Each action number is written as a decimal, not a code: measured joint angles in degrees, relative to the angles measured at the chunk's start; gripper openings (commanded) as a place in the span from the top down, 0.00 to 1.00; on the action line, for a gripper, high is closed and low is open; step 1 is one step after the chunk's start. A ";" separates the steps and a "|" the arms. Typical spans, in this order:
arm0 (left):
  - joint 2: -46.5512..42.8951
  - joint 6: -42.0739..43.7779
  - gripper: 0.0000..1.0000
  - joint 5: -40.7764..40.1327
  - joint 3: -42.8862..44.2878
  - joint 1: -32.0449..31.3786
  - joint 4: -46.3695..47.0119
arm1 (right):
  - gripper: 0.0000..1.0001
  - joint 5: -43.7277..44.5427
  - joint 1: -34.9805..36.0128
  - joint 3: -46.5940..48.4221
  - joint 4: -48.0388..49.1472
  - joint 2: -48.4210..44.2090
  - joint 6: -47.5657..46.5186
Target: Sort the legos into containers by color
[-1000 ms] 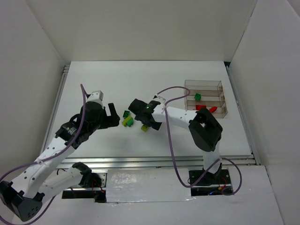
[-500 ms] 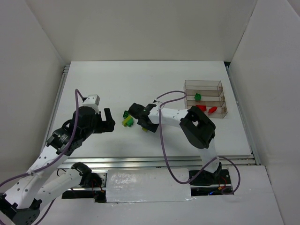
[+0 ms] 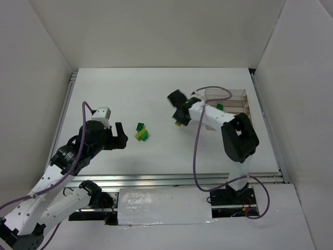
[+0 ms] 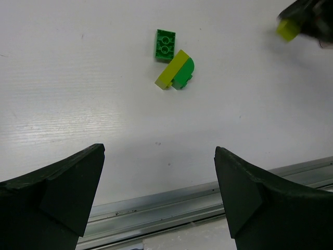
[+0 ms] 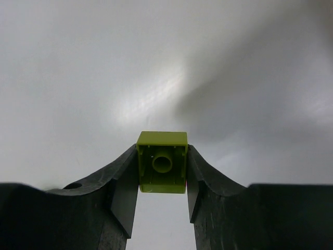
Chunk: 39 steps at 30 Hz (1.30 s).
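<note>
Starting on the left: nothing to fix with the left gripper (image 3: 121,133), hanging high over the table (image 3: 114,94) with jaws spread wide and holding nothing. Best left parked there, well clear of the action.

Next over, mid-table, the loose stuff: a dark green brick (image 3: 140,126) just beside a yellow-green piece (image 3: 139,136) pressed up against a rounded green piece (image 3: 146,135). Can't tell whether clipped together or only touching. Not this trip's problem anyway.

Then the right gripper (image 3: 178,119), up off the table and pinched shut on a yellow-green brick (image 5: 162,162). Gripped on two opposite sides, hollow underside facing the wrist camera, sitting square right at the fingertips. Looks solid enough, so no regrip, but no jerky swings either with so little finger contact.

Far right, the tray (image 3: 235,90), with a green brick (image 3: 220,107) already in one slot. Probably mid-carry toward it. To do it well: stay above those thin clear walls, line up over a single slot other than the green one, drop low before opening to avoid a bounce into the neighbour. Also worth watching the purple cable (image 3: 210,89) looping near the tray's rim.
</note>
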 measured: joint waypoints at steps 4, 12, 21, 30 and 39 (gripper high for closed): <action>-0.07 0.13 0.00 0.50 -0.48 -0.02 0.33 | 1.00 -0.07 -16.26 6.71 1.33 -1.46 -6.56; 0.33 0.35 0.00 1.92 -0.55 -0.02 0.94 | 1.00 1.75 -30.53 27.67 -1.95 6.40 -12.39; 1.51 1.51 0.01 3.13 -0.59 -0.02 1.22 | 0.56 0.50 -35.32 29.09 -5.16 13.90 -15.17; 3.17 1.73 0.01 4.72 -0.59 -0.02 1.68 | 0.33 -1.66 -35.82 30.60 -5.29 14.69 -18.36; 4.07 1.20 0.00 3.45 -0.59 1.31 1.86 | 0.19 -2.25 -31.15 18.45 -1.66 5.09 -19.91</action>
